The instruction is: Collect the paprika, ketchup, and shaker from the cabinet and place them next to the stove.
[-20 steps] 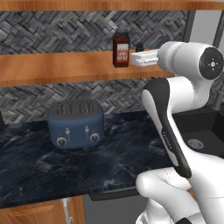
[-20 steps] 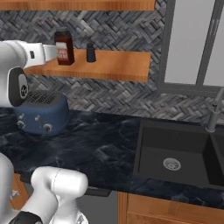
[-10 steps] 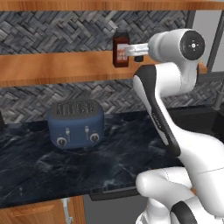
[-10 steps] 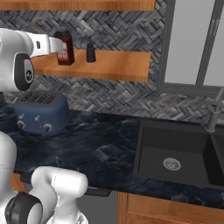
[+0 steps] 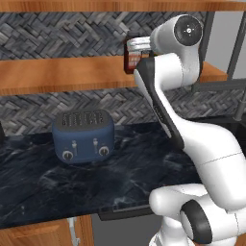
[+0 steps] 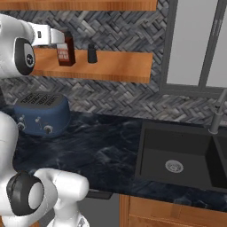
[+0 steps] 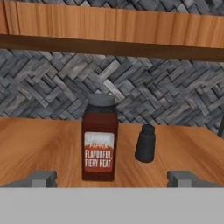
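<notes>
The paprika (image 7: 99, 139) jar stands upright on the orange-brown shelf board of the cabinet (image 7: 39, 144), toward the board's front edge, with the herringbone tile wall behind it. Its pale label reads "FLAVORFUL FIERY HEAT" in white capitals on an orange-red band; a line of smaller print above that is too blurred to make out. Its lid looks dark grey. Just beside it, farther back on the same board and apart from it, stands the small dark shaker (image 7: 145, 143), upright. The gripper (image 7: 113, 178) is level with the shelf, in front of the jar: its jaws are spread wide, one tip on each side of the jar at the board's front edge, neither touching it. From the right base view the white hand (image 6: 48, 35) reaches in at the jar's height. Below on the dark marbled worktop (image 6: 106, 146) sits a blue toaster (image 6: 42, 113), and a black sink (image 6: 177, 155) is set into the worktop's right end.
</notes>
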### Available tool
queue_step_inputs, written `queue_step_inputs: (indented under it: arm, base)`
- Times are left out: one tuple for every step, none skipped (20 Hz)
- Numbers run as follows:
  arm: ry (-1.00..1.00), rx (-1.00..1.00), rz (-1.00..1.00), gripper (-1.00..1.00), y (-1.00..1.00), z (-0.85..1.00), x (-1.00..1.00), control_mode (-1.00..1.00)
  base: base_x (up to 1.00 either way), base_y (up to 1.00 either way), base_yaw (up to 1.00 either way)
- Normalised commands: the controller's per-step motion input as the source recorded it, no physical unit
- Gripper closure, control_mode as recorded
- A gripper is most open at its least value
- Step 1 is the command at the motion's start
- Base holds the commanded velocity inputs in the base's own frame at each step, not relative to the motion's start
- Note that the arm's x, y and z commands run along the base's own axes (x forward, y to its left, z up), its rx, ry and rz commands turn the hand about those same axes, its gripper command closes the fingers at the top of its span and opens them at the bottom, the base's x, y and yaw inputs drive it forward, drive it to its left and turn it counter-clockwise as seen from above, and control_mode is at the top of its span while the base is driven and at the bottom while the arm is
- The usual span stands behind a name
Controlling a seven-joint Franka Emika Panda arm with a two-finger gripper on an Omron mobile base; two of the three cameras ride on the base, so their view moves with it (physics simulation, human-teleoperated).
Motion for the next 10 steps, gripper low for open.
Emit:
queue_step_inputs:
  arm:
    - [0.06,0.00,-0.07,-1.00,0.14,0.08,0.37,-1.00]
    - [0.06,0.00,-0.07,-1.00,0.14,0.06,0.36,-1.00]
    - [0.06,0.00,-0.07,-1.00,0.16,0.05,0.38,-1.00]
    - [0.07,0.00,-0.07,-1.00,0.17,0.03,0.38,-1.00]
    - [0.07,0.00,-0.06,-1.00,0.16,0.01,0.38,-1.00]
    - [0.08,0.00,-0.06,-1.00,0.14,0.00,0.41,-1.00]
    - [0.07,0.00,-0.06,-1.00,0.14,0.00,0.41,-1.00]
    - [0.07,0.00,-0.06,-1.00,0.13,0.00,0.41,-1.00]
    - [0.07,0.00,-0.06,-1.00,0.13,0.00,0.40,-1.00]
    - [0.05,0.00,-0.04,-1.00,0.10,0.00,0.34,-1.00]
  base:
    - [0.00,0.00,0.00]
    - [0.00,0.00,0.00]
    - [0.00,0.00,0.00]
    - [0.00,0.00,0.00]
    - [0.00,0.00,0.00]
    - [0.00,0.00,0.00]
    - [0.00,0.00,0.00]
    - [0.00,0.00,0.00]
    - [0.00,0.00,0.00]
    - [0.00,0.00,0.00]
